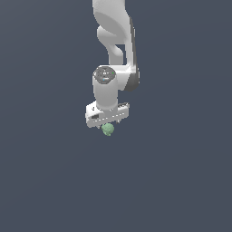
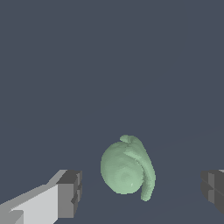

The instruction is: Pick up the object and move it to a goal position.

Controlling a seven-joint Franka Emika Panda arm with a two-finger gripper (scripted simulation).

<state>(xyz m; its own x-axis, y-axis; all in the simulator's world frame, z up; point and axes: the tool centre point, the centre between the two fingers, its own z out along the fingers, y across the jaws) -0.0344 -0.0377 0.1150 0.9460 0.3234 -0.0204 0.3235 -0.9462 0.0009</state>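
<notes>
The object [image 2: 127, 168] is a small pale green, lumpy, roundish thing resting on the dark grey surface. In the wrist view it lies between my two fingers, one dark pad [image 2: 70, 192] on one side and the other pad [image 2: 213, 190] on the far side, with clear gaps on both sides. My gripper [image 2: 142, 192] is open around it and touches nothing. In the exterior view the object [image 1: 108, 129] shows just under the white gripper head [image 1: 107, 114], and the fingertips of the gripper [image 1: 108, 127] are mostly hidden by that head.
A plain dark grey surface [image 1: 181, 181] fills both views. The white arm [image 1: 115, 41] rises straight above the gripper head. No other object or edge shows.
</notes>
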